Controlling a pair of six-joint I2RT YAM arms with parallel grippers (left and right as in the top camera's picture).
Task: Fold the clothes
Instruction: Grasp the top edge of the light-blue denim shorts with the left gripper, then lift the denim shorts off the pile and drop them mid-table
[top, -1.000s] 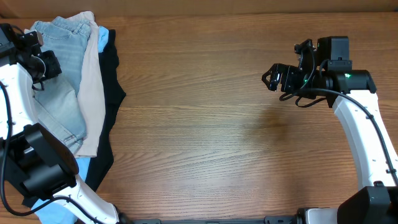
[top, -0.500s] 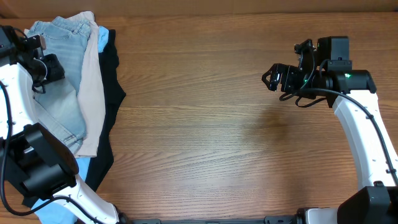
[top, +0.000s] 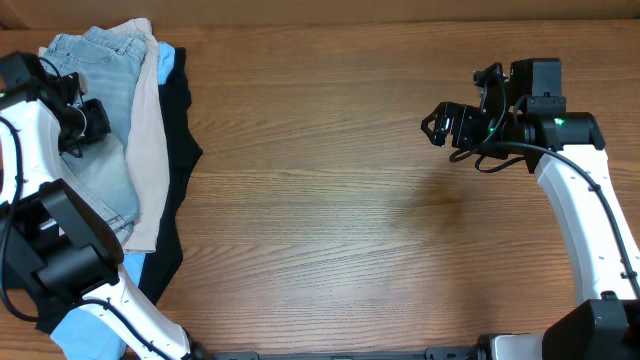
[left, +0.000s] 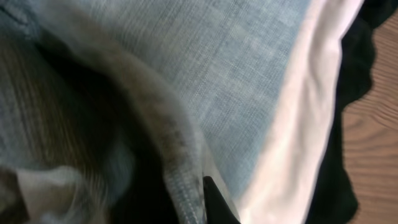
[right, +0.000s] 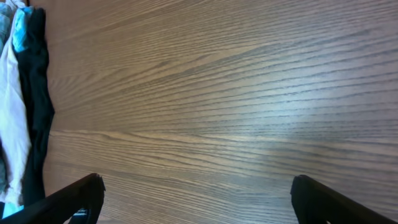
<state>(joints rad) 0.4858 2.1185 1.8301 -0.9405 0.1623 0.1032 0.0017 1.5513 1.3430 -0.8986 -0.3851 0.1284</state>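
The clothes lie in a pile at the table's left edge. The light denim shorts (top: 110, 70) are on top, over beige shorts (top: 148, 150), a black garment (top: 178, 150) and a sky-blue garment (top: 167, 60). My left gripper (top: 88, 122) sits low on the denim. In the left wrist view a raised fold of the denim (left: 236, 74) with a stitched hem is pinched against my finger (left: 202, 202). My right gripper (top: 437, 125) is open and empty above the bare table, far right of the pile; its fingers show wide apart in the right wrist view (right: 196, 193).
The wooden table (top: 330, 200) stretches between the pile and my right arm. The pile's edge shows at the far left of the right wrist view, with the black garment (right: 37, 93) outermost. My left arm's base stands at the lower left.
My left gripper has shifted a little to the right and toward the front over the denim. The right arm has not moved.
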